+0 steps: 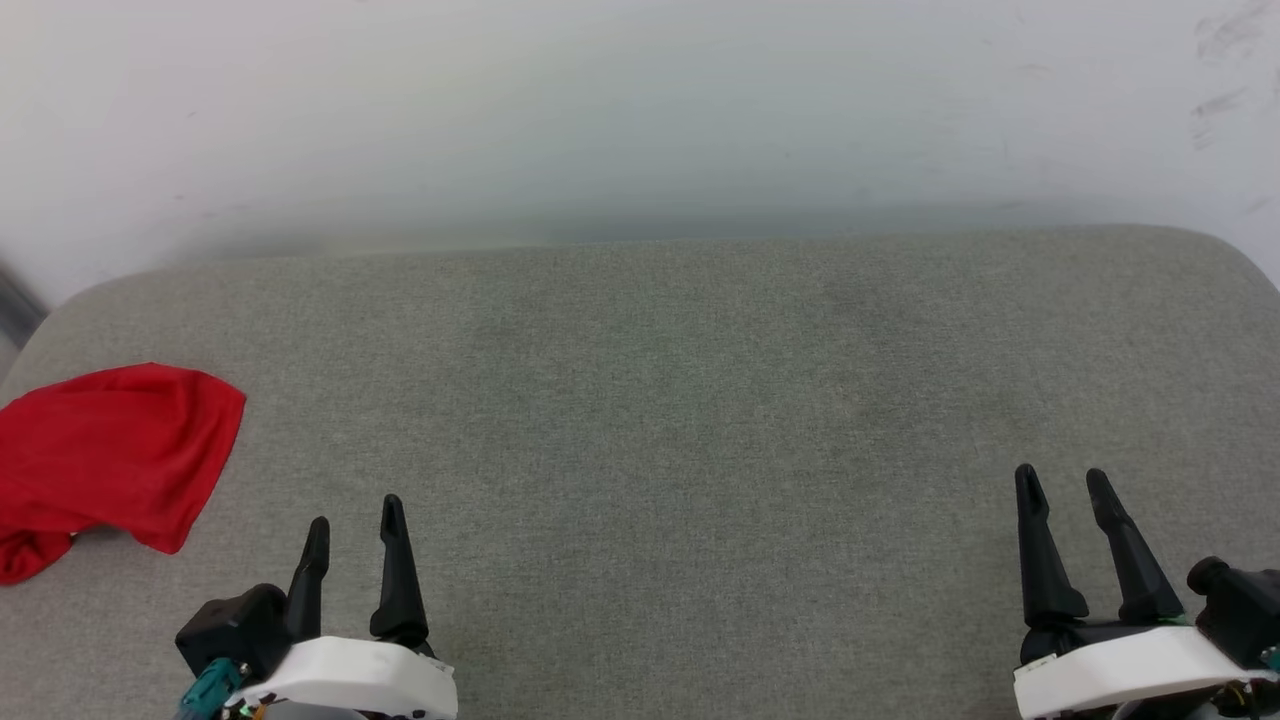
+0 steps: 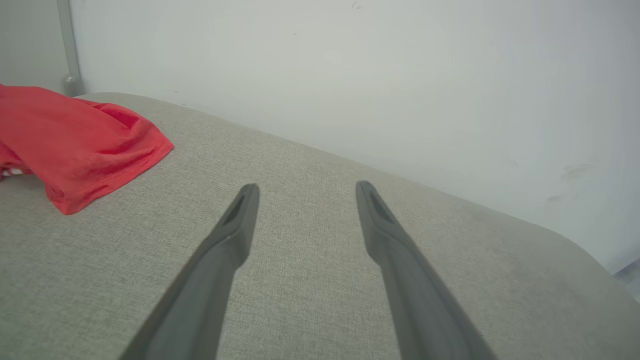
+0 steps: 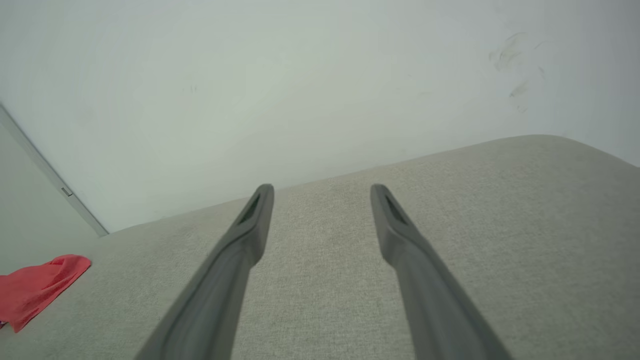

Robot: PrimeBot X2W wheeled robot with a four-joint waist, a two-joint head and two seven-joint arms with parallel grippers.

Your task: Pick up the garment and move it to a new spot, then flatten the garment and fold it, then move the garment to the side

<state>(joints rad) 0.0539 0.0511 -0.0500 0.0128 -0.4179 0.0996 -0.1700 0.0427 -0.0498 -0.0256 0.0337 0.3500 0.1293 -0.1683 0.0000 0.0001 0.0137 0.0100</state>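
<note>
lying bunched at the cushion's (image 1: 700, 400) left edge, the garment (image 1: 110, 450) sits apart from both empty, spread grippers

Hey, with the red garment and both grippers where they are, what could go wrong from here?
The red garment lies bunched at the left edge of the grey cushion, partly out of the head view, so a pull may drag it off. The open left gripper may pinch several layers. The right gripper sits far away.

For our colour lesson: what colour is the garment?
The garment is red; left wrist view shows it best.
</note>
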